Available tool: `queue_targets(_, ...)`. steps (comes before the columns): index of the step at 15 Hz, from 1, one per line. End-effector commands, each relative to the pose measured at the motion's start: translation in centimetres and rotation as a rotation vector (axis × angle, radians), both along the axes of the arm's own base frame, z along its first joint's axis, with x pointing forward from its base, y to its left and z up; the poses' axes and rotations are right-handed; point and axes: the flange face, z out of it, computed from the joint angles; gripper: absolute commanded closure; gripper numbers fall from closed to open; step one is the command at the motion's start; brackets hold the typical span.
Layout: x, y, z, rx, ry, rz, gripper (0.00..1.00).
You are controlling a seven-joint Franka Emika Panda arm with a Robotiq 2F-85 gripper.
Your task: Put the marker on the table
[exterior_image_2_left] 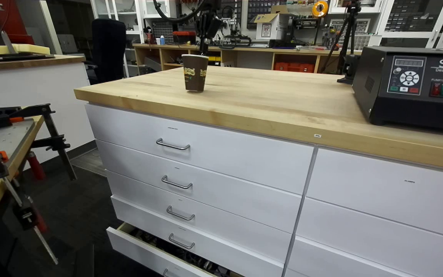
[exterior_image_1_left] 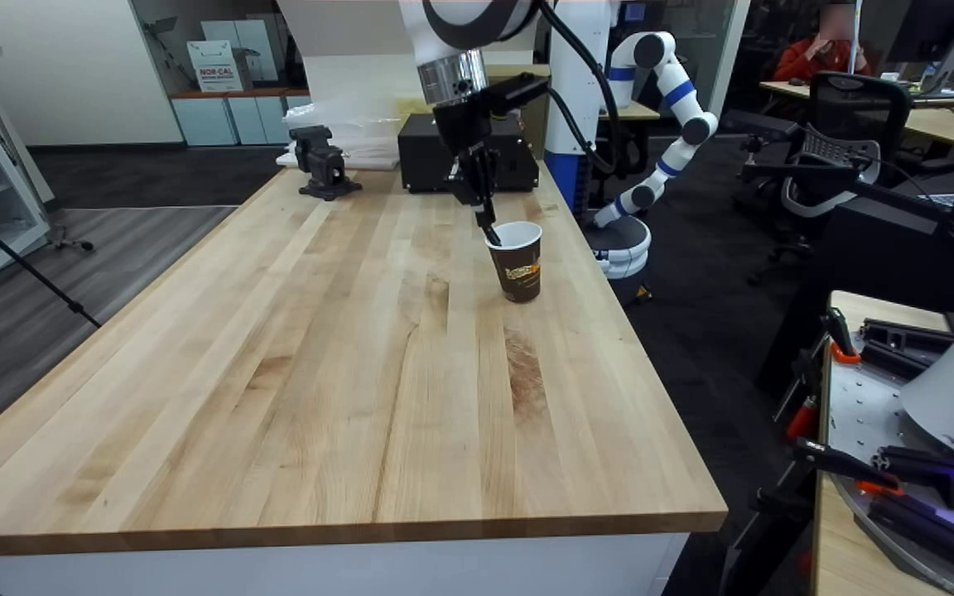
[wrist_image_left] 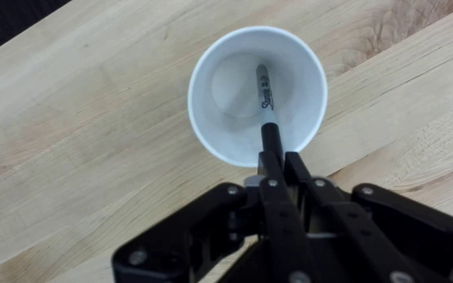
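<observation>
My gripper (wrist_image_left: pixel 279 157) is shut on the black cap end of the marker (wrist_image_left: pixel 265 94). The marker has a grey body with dark lettering. It points down into the brown paper cup (wrist_image_left: pixel 301 98), its far end inside the white interior; I cannot tell whether it touches the bottom. The cup also shows in both exterior views (exterior_image_1_left: pixel 518 273) (exterior_image_2_left: pixel 195 75), upright on the table. The gripper (exterior_image_1_left: pixel 487 225) is just above the cup's rim, also in an exterior view (exterior_image_2_left: pixel 204 44). Most of the marker is hidden there. The light wooden table (exterior_image_1_left: pixel 278 397) (exterior_image_2_left: pixel 263 92) spreads around the cup.
A black control box (exterior_image_1_left: pixel 469 157) (exterior_image_2_left: pixel 413 84) stands on the table near the arm. A small black vise-like fixture (exterior_image_1_left: pixel 324 161) stands beside it, near the far edge. The cup is close to one long table edge. A lower drawer (exterior_image_2_left: pixel 160 254) under the table is partly open.
</observation>
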Motion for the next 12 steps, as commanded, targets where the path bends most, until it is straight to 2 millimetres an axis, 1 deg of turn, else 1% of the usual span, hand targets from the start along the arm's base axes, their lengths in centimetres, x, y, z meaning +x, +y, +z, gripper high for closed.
queue_targets(1, 0.2, 0.1, 0.6, -0.011, 0.002, 0.010, 0.98)
queue_targets(5, -0.2, 0.0, 1.3, -0.014, 0.010, 0.016, 0.98)
queue_targets(7, -0.6, -0.2, 2.3, -0.015, 0.017, 0.025, 0.98)
queue_targets(10, -1.5, -0.5, 4.3, -0.039, 0.037, 0.052, 0.98)
queue_targets(12, -2.4, -0.8, 6.4, -0.066, 0.043, 0.071, 0.98)
